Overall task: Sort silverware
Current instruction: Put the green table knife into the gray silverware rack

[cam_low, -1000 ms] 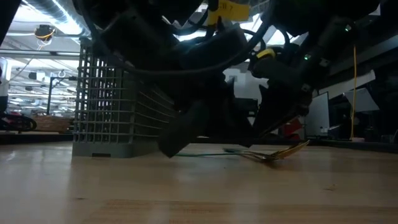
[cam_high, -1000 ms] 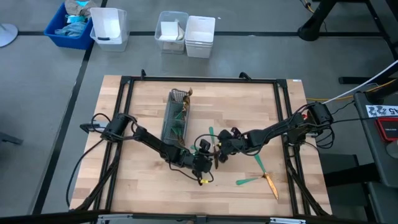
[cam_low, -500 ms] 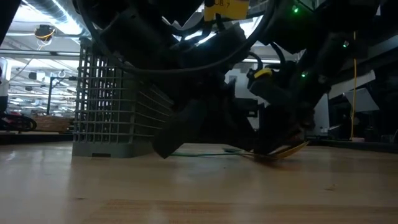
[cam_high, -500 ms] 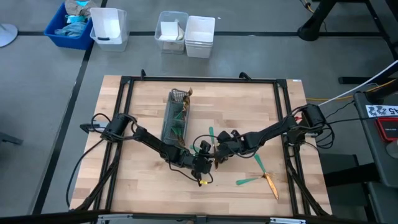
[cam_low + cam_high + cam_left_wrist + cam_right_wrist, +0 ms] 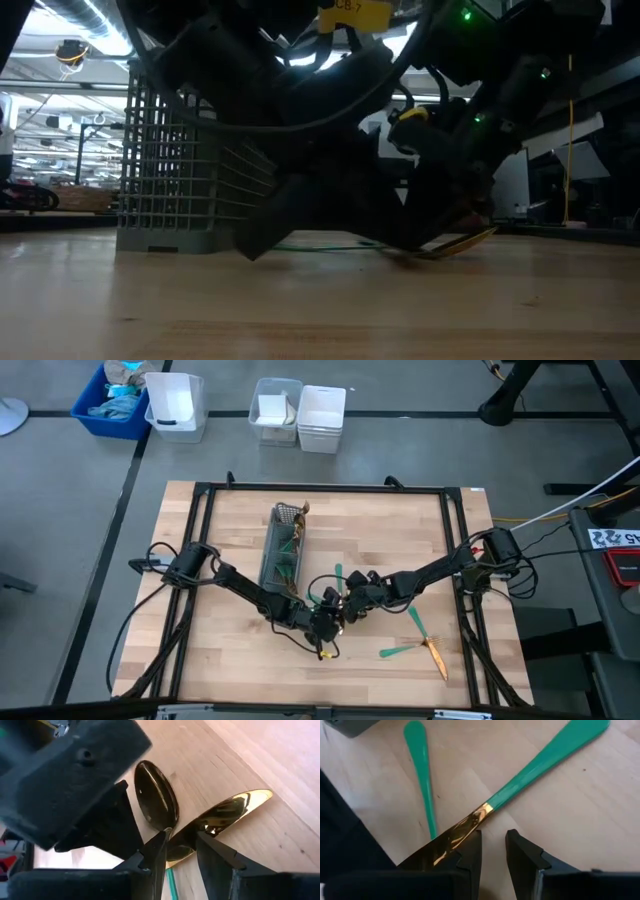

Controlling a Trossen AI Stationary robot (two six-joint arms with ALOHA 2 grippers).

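Some silverware [image 5: 286,556] stood in the caddy [image 5: 272,568]; both tools [image 5: 335,622] [image 5: 350,607] hovered, parted, over a knife and a spoon left on the bench [image 5: 390,540].

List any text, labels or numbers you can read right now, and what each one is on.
"CB-7", partly cut off: yellow tag on the arm cabling, low view.
Black-and-white label on the equipment beside the table, high view: characters too small to read.
Nothing readable on the cutlery, the mesh caddy or the white bins.
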